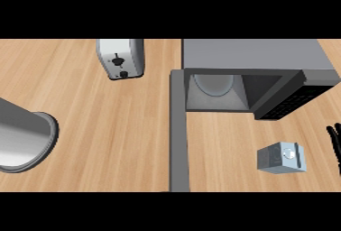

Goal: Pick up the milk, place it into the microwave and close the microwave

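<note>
In the head view, only the black fingers of the right hand (335, 143) are being shown, at the right edge of the wooden counter (100, 135); they are being held straight and relaxed, and nothing is being gripped. The left hand is not being shown at all. The milk carton (283, 157), grey with a round cap on top, is being left standing on the counter just to the left of those fingers, apart from them. Beyond the hand and to its left, the microwave (256, 56) is being kept open, its door (178, 131) swung out toward the lower edge and its round turntable plate (214, 85) being exposed inside. Farther left, a toaster (120, 57) is being seen, and a large metal pot (23, 137) is being cut off by the left edge.
</note>
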You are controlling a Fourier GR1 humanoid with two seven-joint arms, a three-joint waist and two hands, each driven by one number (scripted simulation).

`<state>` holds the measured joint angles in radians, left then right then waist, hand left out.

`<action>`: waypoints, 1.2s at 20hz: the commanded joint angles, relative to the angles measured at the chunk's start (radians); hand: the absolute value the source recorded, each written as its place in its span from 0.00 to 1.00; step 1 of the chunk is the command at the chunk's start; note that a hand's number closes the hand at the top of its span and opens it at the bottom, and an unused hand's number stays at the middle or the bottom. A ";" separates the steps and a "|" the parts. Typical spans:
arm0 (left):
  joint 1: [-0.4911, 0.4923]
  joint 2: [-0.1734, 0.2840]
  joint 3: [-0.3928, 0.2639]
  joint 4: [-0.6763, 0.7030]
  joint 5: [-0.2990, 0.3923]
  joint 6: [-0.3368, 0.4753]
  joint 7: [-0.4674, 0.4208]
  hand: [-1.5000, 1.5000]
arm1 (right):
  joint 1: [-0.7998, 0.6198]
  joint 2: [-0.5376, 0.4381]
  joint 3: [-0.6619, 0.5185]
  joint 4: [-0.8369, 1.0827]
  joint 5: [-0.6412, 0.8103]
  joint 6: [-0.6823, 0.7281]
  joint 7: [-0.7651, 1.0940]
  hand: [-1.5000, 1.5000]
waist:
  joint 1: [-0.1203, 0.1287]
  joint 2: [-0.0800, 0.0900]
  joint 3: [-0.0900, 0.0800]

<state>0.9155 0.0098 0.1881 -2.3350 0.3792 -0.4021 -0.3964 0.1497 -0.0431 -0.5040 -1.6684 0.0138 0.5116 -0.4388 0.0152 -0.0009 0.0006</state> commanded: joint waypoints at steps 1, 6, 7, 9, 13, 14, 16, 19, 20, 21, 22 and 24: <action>-0.001 -0.004 0.026 0.006 0.015 -0.034 0.003 0.00 | -0.105 -0.057 -0.021 0.213 0.071 -0.057 -0.093 0.00 | 0.001 0.001 0.000; 0.002 0.006 0.116 0.043 0.080 -0.095 -0.013 0.00 | -0.074 -0.085 0.009 0.306 0.118 -0.038 -0.220 0.00 | -0.003 0.000 0.000; 0.054 -0.009 0.064 -0.006 0.063 -0.086 -0.010 0.00 | -0.106 -0.093 0.012 0.362 0.119 -0.042 -0.229 0.00 | 0.001 0.000 0.000; 0.037 -0.001 0.106 0.000 0.091 -0.099 -0.002 0.00 | -0.154 -0.074 0.055 0.456 0.178 -0.087 -0.293 0.00 | 0.005 0.001 0.001; 0.014 -0.010 0.049 0.022 0.033 -0.057 -0.016 0.00 | -0.074 -0.104 0.078 0.439 0.146 -0.022 -0.324 0.00 | -0.008 0.000 0.000; 0.068 -0.010 0.083 -0.030 0.074 -0.075 -0.019 0.00 | -0.107 -0.101 0.093 0.535 0.185 -0.062 -0.380 0.00 | 0.000 0.000 0.001; 0.099 -0.010 0.041 0.006 0.049 -0.086 -0.052 0.00 | -0.157 -0.115 0.101 0.557 0.191 -0.103 -0.331 0.00 | 0.003 0.000 0.000; 0.035 -0.010 0.136 0.046 0.093 -0.121 -0.040 0.00 | -0.152 -0.121 0.117 0.619 0.200 -0.127 -0.394 0.00 | -0.004 0.000 0.000; 0.065 -0.010 0.079 0.006 0.072 -0.106 -0.022 0.00 | -0.159 -0.152 0.111 0.744 0.241 -0.153 -0.527 1.00 | 0.002 0.002 0.001; -0.051 -0.002 0.097 0.026 0.077 -0.047 0.049 0.00 | -0.175 -0.099 0.141 0.720 0.245 -0.198 -0.472 1.00 | -0.009 0.003 0.000; 0.054 -0.010 0.106 0.029 0.084 -0.120 -0.011 0.00 | -0.157 -0.135 0.120 0.727 0.248 -0.218 -0.520 1.00 | -0.002 0.000 0.000; 0.031 -0.010 0.043 0.050 0.038 -0.077 -0.050 0.00 | -0.241 -0.156 0.124 0.797 0.263 -0.262 -0.509 0.00 | 0.003 0.001 0.000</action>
<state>0.9486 0.0013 0.2687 -2.3105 0.4459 -0.4913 -0.4147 -0.0255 -0.1718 -0.3841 -0.9767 0.2457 0.2821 -0.8587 0.0140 -0.0002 0.0009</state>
